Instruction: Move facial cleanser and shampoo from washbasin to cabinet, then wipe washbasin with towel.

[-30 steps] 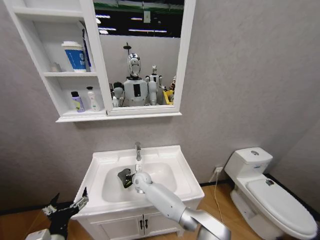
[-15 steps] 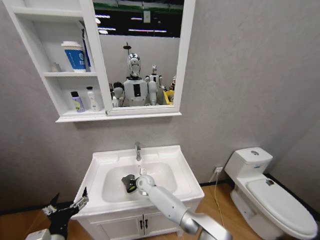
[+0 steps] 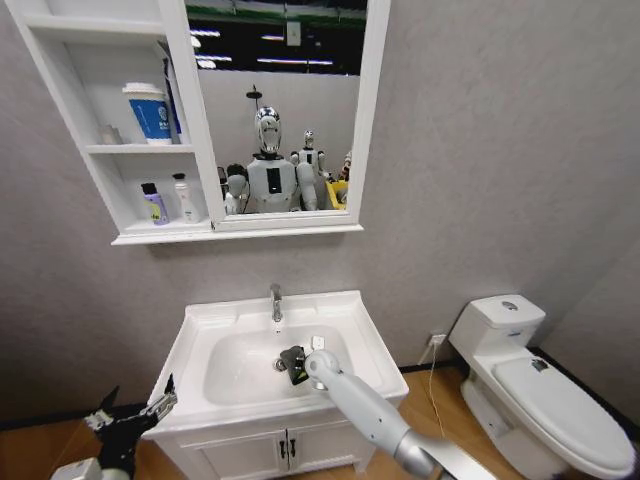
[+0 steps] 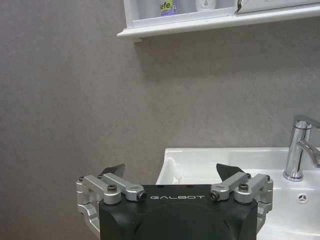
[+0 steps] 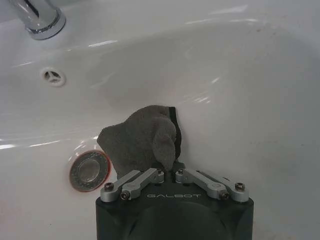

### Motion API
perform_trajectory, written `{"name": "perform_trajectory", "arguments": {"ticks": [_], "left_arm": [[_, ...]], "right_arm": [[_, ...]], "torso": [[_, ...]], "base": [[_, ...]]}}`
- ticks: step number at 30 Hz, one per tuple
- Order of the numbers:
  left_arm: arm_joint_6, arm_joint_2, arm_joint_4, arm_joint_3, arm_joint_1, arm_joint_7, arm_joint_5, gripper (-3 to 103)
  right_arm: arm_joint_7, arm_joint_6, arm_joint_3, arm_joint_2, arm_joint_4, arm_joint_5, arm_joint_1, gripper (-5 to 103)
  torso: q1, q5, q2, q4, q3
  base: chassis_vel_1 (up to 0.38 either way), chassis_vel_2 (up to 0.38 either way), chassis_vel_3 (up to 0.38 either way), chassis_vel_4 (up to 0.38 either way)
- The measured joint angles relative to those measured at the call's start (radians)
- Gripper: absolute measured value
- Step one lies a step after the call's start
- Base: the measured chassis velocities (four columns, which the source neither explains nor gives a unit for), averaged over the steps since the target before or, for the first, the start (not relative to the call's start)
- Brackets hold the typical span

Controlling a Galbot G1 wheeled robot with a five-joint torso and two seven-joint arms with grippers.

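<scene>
Right wrist view: right gripper [image 5: 170,168] clamps towel [image 5: 140,140], hiding part of washbasin [image 5: 240,100]; left gripper [image 4: 170,172] gapes.

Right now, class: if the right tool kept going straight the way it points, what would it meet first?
Probably the washbasin bowl wall: the right tool, shut on the towel, points into the bowl; depth is uncertain.

Washbasin [image 3: 352,318] holds the towel [image 5: 142,140] (seemingly touching the bowl).

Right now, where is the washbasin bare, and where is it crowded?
Bare: the bowl's left half and the washbasin rim left of the faucet. Crowded: beside the drain, where the right end effector clamps the towel.
</scene>
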State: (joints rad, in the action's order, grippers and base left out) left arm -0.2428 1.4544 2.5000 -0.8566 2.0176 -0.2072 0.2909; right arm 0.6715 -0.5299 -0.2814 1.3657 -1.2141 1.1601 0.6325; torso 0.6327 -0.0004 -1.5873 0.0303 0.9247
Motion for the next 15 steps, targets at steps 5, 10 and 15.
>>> {"name": "perform_trajectory", "arguments": {"ticks": [5,10,15], "left_arm": [[0.000,0.000,0.000,0.000,0.000,0.000,0.000,100],[0.000,0.000,0.000,0.000,0.000,0.000,0.000,100],[0.000,0.000,0.000,0.000,0.000,0.000,0.000,100]], "right_arm": [[0.001,0.011,0.017,-0.064,-0.100,-0.075,0.009,5],[-0.049,0.045,0.070,-0.175,-0.245,-0.188,0.024,5],[-0.097,0.086,0.121,-0.248,-0.292,-0.255,0.023,5]], "torso": [[0.000,-0.0001,0.000,0.0001,0.000],[0.000,-0.0001,0.000,0.0000,0.000],[0.000,-0.0001,0.000,0.0003,0.000]], "base": [[0.000,0.000,0.000,0.000],[0.000,0.000,0.000,0.000],[0.000,0.000,0.000,0.000]]}}
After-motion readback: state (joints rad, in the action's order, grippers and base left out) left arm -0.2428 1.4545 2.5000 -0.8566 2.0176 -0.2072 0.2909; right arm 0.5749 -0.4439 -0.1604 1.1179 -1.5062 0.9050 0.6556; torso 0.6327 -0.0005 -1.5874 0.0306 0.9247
